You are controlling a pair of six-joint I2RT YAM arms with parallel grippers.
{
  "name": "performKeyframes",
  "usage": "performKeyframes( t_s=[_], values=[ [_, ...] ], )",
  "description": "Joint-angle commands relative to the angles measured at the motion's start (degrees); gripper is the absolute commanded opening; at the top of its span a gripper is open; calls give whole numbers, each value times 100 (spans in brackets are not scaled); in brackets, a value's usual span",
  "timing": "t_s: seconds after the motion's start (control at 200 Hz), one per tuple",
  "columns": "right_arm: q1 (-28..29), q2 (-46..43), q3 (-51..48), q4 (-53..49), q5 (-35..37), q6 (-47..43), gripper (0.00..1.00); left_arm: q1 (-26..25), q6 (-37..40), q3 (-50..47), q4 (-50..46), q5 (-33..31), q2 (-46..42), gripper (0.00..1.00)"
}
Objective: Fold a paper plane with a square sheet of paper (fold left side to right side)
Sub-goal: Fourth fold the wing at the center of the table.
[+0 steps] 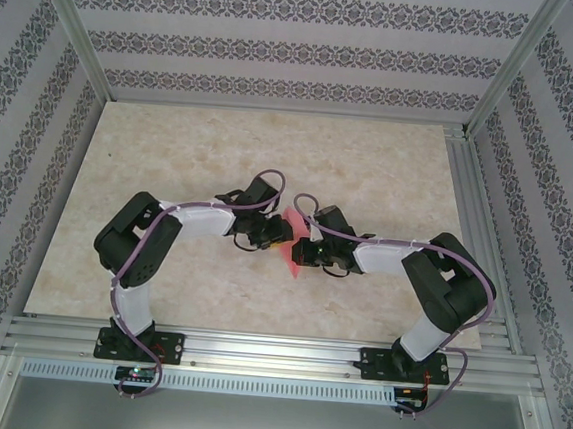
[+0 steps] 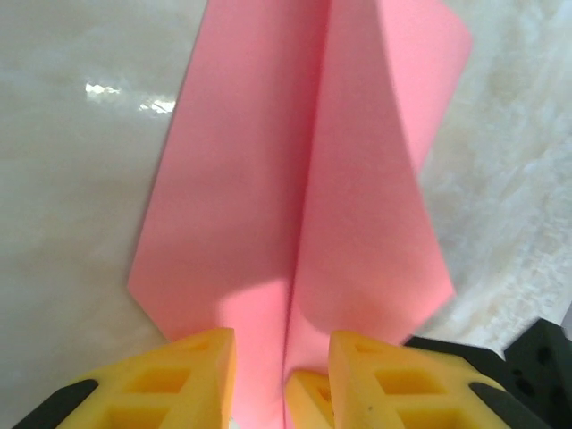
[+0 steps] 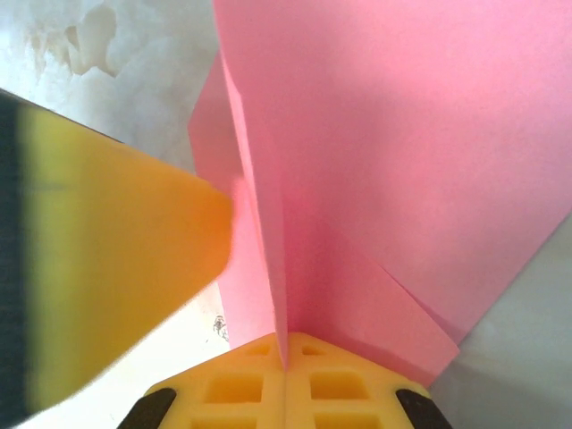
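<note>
The pink sheet of paper [image 1: 289,259] lies mid-table between both arms, folded with a centre crease and flaps. In the left wrist view the paper [image 2: 268,179] spreads out ahead and its crease runs down between the fingers. My left gripper [image 2: 281,344] [image 1: 277,236] stands open astride that crease. A yellow fingertip [image 2: 313,398] of the other gripper shows in the gap. My right gripper [image 3: 286,347] [image 1: 304,253] is shut on a raised fold of the paper [image 3: 402,161]. One blurred left finger [image 3: 107,268] touches the paper's left side.
The marble-patterned table top [image 1: 191,156] extends far and to both sides of the grippers. Aluminium rails [image 1: 274,352] run along the near edge and another rail [image 1: 472,211] runs along the right side. Patterned walls [image 1: 281,48] enclose the table.
</note>
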Motion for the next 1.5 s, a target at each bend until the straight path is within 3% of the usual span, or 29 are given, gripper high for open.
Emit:
performKeyframes(
  t_s=[0.0,0.125,0.31,0.575,1.234,1.494],
  values=[
    [-92,21,-148,263,-165,5,0,106,145,18,-161,-74,-438,35],
    [-109,12,-165,289,-208,10,0,124,75,48,-74,-28,-530,31],
    [-131,-22,-217,335,-205,23,0,124,-286,-44,426,111,-221,16],
    [-175,14,-272,468,-289,87,0,114,-645,-137,1004,137,120,11],
    [-214,83,-227,424,-324,67,3,1,-808,-329,1266,205,429,15],
    [-212,13,-140,274,-332,60,10,-31,-859,-425,1371,241,509,16]
  ],
)
